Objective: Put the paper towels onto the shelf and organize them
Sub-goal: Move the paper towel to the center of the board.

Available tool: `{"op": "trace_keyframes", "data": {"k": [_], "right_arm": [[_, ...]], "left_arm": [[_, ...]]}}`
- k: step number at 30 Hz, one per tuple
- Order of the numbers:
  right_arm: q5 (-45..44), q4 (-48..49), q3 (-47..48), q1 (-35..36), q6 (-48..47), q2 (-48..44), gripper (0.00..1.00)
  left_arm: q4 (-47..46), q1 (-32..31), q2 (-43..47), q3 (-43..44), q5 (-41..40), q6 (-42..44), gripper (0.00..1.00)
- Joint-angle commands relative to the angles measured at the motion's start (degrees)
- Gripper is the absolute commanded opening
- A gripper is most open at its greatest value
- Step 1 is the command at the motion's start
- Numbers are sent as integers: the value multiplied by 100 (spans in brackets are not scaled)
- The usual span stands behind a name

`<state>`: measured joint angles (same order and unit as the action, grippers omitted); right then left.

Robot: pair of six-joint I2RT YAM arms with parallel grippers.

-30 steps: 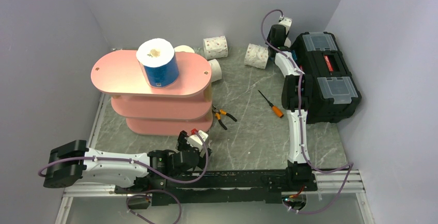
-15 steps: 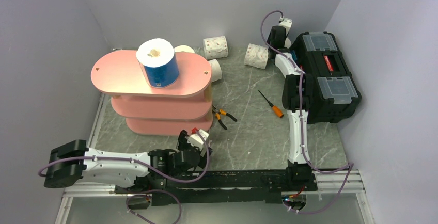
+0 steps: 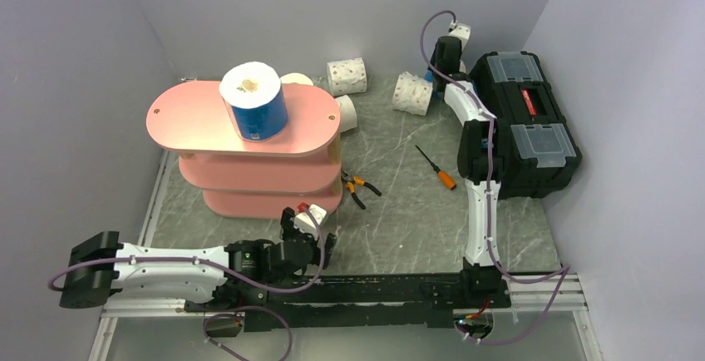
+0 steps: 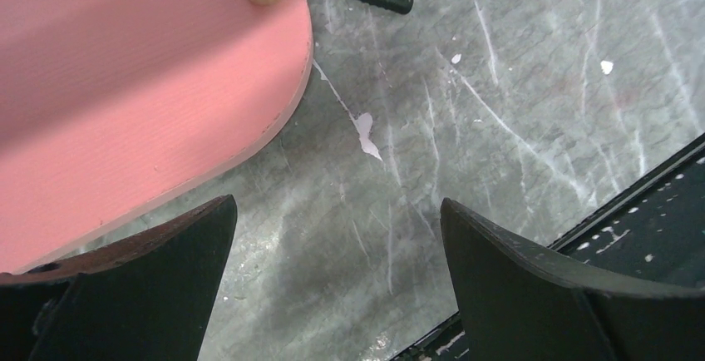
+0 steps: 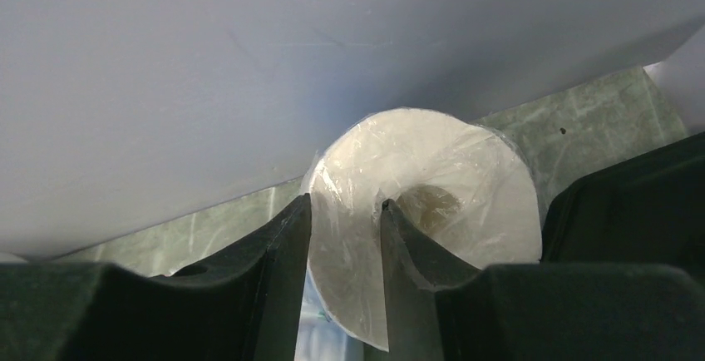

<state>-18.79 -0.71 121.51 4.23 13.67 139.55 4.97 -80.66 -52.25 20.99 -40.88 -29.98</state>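
Far right corner: right arm has bent in closer | right gripper [image 5: 345, 209] pinches the wall of the wrapped roll [image 5: 416, 149], one finger in its core (roll sits by the far wall, beside the black toolbox [image 3: 532, 124]) | carry to the pink shelf [image 3: 195, 116] likely next | left gripper [image 4: 334, 209] spread wide, empty, drawn back by the shelf's near base.

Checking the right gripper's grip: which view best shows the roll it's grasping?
Right wrist: the wrapped roll sits close and central, its wall pinched in the right gripper, one finger inside the core. Top external hides nearly all of it behind that gripper; left wrist shows none of it.
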Motion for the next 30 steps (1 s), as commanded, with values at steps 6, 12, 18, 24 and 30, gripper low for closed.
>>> {"op": "trace_keyframes", "data": {"k": [6, 12, 18, 24, 30], "right_arm": [[-113, 172, -321, 195, -92, -1389, 28], [-205, 414, -1217, 417, -41, -2032, 27], [-506, 851, -2368, 986, -45, -3070, 27], [-924, 1006, -3187, 1689, -174, -3987, 28], [-1180, 817, -3939, 2085, 22, -4912, 30]], "left_arm": [[186, -2, 855, -258, -54, -446, 99], [316, -29, 1176, -375, 44, -557, 97], [213, -46, 1270, -443, 82, -463, 97], [22, -71, 1262, -517, 246, -338, 95], [84, -82, 1655, -685, 350, -351, 94]]}}
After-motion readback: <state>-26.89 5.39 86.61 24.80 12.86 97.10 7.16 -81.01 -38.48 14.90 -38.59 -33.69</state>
